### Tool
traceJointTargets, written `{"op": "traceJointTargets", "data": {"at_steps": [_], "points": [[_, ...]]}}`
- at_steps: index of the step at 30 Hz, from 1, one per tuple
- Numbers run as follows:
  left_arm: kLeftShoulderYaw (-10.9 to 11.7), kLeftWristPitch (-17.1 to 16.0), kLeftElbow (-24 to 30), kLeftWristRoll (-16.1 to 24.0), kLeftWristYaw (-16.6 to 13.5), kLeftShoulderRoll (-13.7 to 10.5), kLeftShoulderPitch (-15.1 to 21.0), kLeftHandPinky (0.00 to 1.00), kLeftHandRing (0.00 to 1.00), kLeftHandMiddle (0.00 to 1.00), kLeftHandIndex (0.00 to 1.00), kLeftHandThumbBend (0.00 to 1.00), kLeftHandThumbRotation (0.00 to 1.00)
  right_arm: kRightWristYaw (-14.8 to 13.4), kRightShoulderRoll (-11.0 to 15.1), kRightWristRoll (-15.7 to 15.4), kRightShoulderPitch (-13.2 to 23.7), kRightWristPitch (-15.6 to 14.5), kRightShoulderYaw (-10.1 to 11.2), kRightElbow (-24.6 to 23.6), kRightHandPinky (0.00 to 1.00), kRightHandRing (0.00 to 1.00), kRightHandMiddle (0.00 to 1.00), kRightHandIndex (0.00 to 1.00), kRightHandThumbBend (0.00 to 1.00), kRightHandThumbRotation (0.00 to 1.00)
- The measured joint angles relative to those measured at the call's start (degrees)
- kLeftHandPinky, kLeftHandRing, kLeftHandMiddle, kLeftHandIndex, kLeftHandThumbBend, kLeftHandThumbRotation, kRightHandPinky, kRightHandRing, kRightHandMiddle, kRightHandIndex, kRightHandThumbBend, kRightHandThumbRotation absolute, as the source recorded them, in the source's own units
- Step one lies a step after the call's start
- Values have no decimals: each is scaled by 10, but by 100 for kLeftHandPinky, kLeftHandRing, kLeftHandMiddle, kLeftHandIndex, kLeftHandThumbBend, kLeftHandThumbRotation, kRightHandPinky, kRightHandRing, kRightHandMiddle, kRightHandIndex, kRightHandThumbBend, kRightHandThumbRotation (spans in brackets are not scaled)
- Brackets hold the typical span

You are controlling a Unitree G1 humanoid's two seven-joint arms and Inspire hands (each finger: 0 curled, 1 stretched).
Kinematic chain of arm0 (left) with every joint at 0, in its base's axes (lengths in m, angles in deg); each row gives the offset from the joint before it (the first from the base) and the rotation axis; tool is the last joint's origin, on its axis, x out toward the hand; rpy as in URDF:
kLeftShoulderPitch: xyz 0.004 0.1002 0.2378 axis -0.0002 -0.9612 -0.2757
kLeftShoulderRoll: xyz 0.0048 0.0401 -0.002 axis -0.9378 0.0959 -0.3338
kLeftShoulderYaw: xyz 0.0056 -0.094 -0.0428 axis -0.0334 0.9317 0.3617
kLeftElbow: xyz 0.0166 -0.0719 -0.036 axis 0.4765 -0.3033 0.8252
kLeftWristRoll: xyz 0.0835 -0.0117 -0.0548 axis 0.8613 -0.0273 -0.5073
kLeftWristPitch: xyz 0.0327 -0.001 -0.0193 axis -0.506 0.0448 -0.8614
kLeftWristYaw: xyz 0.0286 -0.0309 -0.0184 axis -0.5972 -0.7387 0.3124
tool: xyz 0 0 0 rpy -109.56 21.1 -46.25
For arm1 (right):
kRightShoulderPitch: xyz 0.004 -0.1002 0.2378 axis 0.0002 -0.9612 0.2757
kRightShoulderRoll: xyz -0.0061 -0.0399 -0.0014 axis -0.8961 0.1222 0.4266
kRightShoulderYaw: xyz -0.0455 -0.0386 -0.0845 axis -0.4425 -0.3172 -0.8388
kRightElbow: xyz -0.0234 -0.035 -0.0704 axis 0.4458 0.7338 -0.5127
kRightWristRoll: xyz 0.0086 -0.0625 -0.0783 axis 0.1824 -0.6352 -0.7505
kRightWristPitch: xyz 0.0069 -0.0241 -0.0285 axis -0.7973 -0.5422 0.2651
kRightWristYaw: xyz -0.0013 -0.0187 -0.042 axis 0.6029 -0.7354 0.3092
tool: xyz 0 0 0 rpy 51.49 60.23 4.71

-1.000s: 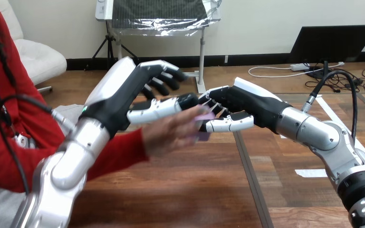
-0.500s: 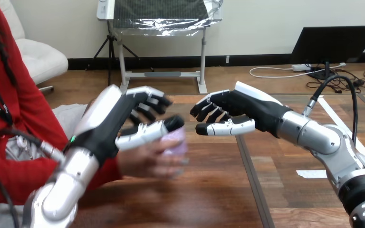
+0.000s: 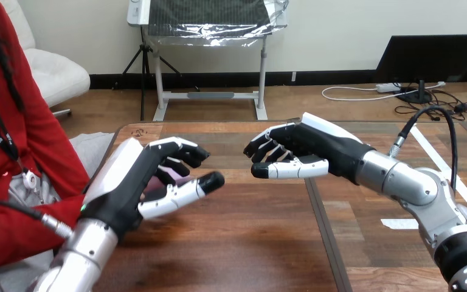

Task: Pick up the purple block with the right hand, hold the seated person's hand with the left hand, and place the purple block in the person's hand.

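My left hand (image 3: 135,182) hovers low over the wooden table (image 3: 243,243) at the left, fingers relaxed and thumb stretched out to the right. In the gap between its fingers and thumb a small pinkish patch, the purple block (image 3: 154,189), peeks through; I cannot tell whether the two touch. My right hand (image 3: 307,148) hangs above the table's middle, its palm turned left, fingers loosely bent with nothing between them. A gap of bare table separates the two hands.
The person sits at the table's left side, a red sleeve (image 3: 33,152) close behind my left forearm. A dark seam (image 3: 321,237) runs down the table, and a white tape patch (image 3: 401,223) lies at the right.
The person's hand, carrying the purple block, has drawn back to the left behind my left hand. My left hand has dropped down and left. My right hand has let go of the block and stayed put.
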Motion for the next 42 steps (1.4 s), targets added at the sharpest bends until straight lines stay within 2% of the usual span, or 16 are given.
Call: {"op": "traceJointTargets", "data": {"at_steps": [7, 14, 22, 27, 28, 30, 33, 39, 42], "points": [[7, -28, 1, -24, -11, 12, -26, 60, 70, 72, 70, 70, 74, 0, 1, 3, -9, 7, 2, 0, 58, 68, 72, 72, 85, 73], [13, -68, 1, -70, -12, 29, -60, 61, 71, 73, 70, 63, 74, -4, 1, 7, -24, 22, 7, -2, 58, 68, 72, 72, 82, 77], [18, -123, 1, -110, -16, 47, -110, 59, 68, 71, 68, 59, 76, -40, 0, 14, -69, 43, 21, -24, 61, 69, 72, 73, 78, 85], [20, -158, 1, -125, -21, 57, -147, 57, 67, 70, 68, 55, 78, -51, -9, 63, -118, 46, 43, -57, 62, 71, 74, 76, 72, 91], [28, -183, 1, -133, -26, 70, -204, 55, 67, 70, 67, 53, 80, -70, -28, 98, -202, 47, 67, -93, 63, 73, 75, 77, 68, 96], [28, -184, 1, -140, -25, 71, -207, 57, 69, 71, 71, 52, 80, -66, -30, 107, -209, 43, 67, -97, 65, 75, 78, 80, 72, 97], [28, -191, 5, -165, -24, 76, -220, 61, 72, 73, 75, 52, 82, -55, -42, 148, -233, 32, 71, -124, 70, 79, 82, 84, 76, 99], [26, -209, 15, -212, -22, 99, -261, 66, 75, 75, 78, 53, 84, -39, -77, 228, -299, 10, 76, -192, 75, 83, 86, 88, 78, 100], [22, -214, 17, -226, -20, 109, -279, 68, 76, 76, 79, 55, 85, -33, -96, 257, -333, -3, 75, -220, 77, 84, 87, 89, 79, 100]]}}
